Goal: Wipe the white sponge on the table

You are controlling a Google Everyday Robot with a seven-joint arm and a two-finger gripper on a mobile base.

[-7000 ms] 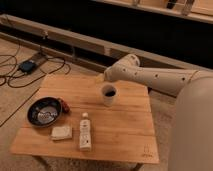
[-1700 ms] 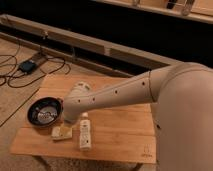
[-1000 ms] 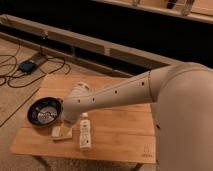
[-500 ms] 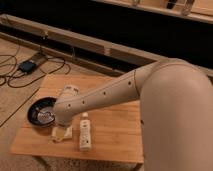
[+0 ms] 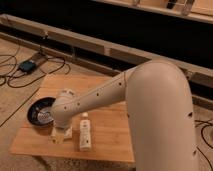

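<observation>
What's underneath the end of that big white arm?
The gripper hangs down over the white sponge on the table; only the sponge's edges show. It is not touching the sponge.

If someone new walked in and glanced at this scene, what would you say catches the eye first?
The big white arm fills the right of the picture and reaches down leftward over the wooden table. Its end effector is low at the table's near-left part, right over the white sponge, with a dark bowl just behind and a white bottle lying beside it.
</observation>
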